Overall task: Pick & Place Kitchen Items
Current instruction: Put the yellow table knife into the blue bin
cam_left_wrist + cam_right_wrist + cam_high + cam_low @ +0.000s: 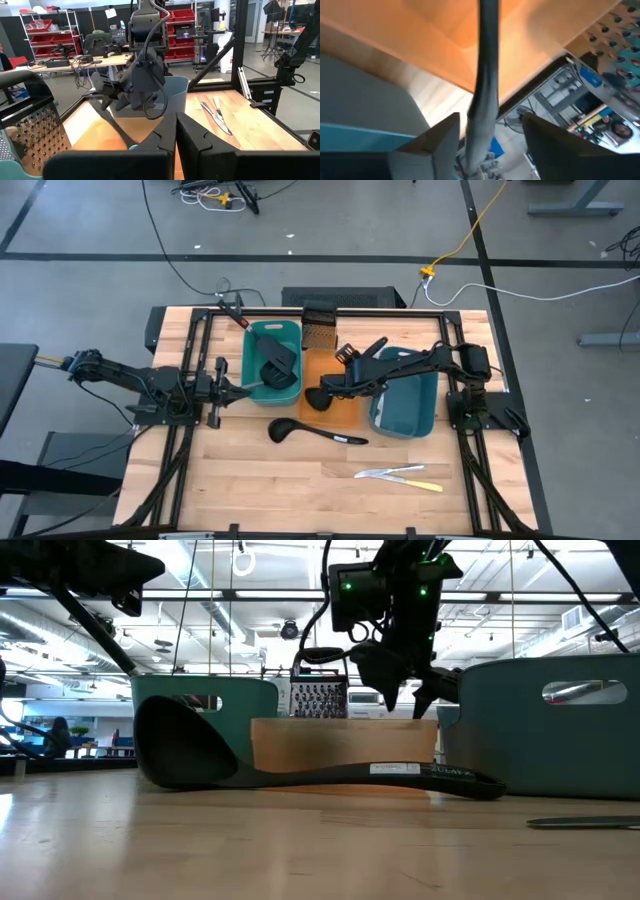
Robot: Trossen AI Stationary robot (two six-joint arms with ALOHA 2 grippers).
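The step in hand looks like the release of a ladle into the orange tray. The right gripper hangs over that tray with its fingers spread wide, and the ladle's handle runs between them, seemingly free of either one. Next the arm should lift straight away without catching the handle, then go for the second ladle, lying on the table just beyond the tray. The left gripper waits beside the teal tray, fingers pressed together on nothing; 2 spatulas lie inside it.
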